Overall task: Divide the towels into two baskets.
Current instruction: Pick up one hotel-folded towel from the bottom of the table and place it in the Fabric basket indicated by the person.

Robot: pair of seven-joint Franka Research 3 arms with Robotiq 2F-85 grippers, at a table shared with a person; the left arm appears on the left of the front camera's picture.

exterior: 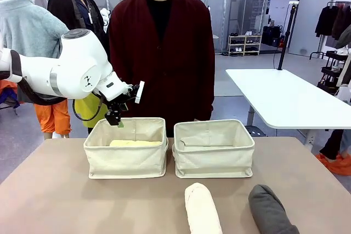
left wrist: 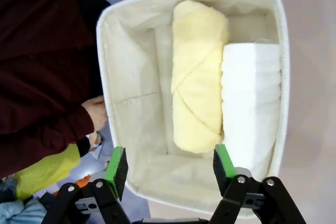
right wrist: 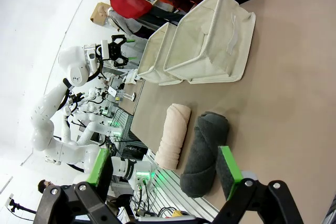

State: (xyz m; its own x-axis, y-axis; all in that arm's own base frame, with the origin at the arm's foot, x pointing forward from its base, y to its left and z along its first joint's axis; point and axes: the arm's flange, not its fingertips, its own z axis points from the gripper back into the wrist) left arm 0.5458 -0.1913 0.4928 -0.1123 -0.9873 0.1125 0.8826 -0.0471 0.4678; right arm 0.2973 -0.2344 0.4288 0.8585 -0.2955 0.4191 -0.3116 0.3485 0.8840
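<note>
Left gripper (left wrist: 170, 163), parted and empty, over basket (left wrist: 126, 77) holding yellow towel (left wrist: 199, 77), white towel (left wrist: 251, 93); right gripper (right wrist: 165, 163) agape, off to the side of grey towel (right wrist: 207, 150), near edge of table (right wrist: 294, 103).

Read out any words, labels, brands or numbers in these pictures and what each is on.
No readable text anywhere.
Small black mark on the white robot arm: too small to read.
Cream canvas baskets and rolled terry towels: no print shows.
</note>
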